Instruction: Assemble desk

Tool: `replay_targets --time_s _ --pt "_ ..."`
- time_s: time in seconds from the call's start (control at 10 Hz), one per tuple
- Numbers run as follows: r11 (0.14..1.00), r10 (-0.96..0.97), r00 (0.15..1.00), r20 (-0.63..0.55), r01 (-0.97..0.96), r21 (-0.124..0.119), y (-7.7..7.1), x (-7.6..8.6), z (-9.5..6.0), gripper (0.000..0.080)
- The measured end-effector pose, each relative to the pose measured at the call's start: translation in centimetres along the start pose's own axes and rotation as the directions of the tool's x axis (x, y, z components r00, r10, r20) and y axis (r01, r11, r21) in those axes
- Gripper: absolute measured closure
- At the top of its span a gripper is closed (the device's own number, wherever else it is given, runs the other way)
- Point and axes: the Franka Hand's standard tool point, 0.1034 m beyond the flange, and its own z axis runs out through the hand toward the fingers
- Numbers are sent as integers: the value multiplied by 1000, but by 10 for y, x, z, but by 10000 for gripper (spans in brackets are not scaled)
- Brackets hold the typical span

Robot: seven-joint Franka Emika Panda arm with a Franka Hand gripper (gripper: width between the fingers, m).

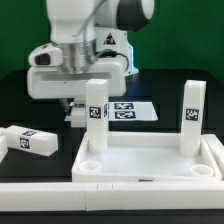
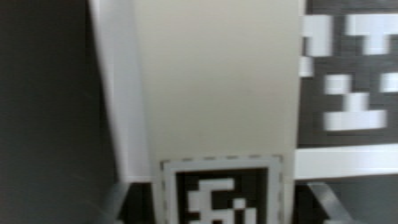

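White tray-like top (image 1: 140, 186) fills the foreground on a black desk (image 1: 25, 100), the gripper (image 1: 88, 110) clamped around a leg lying behind an upright leg (image 1: 96, 125) at the top's far corner; a third leg (image 1: 192, 120) stands at the other far corner, and a fourth leg (image 1: 28, 142) lies beside the top.

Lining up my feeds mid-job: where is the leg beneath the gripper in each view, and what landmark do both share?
Exterior view: the leg lies flat behind the desk top, on the exterior view's left.
Wrist view: the same leg fills the centre as a long white column with a tag on it.
Shared landmark: the marker board, lying just beside the leg in both.
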Motion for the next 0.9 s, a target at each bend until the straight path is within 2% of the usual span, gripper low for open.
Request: replay_targets --time_s 0.1,0.2,0.5,0.6,0.8,0.9 --pt "991 136 990 -19 -136 -3 9 -2 1 515" --pt "983 184 983 -21 -184 2 14 -1 0 515" --pt "937 350 936 -21 -350 8 11 -1 0 515" --pt "930 366 930 -22 -366 10 15 -1 0 515" --pt "927 376 926 -28 -375 23 40 1 -1 515" --pt "925 380 925 -27 -380 24 38 1 -1 443"
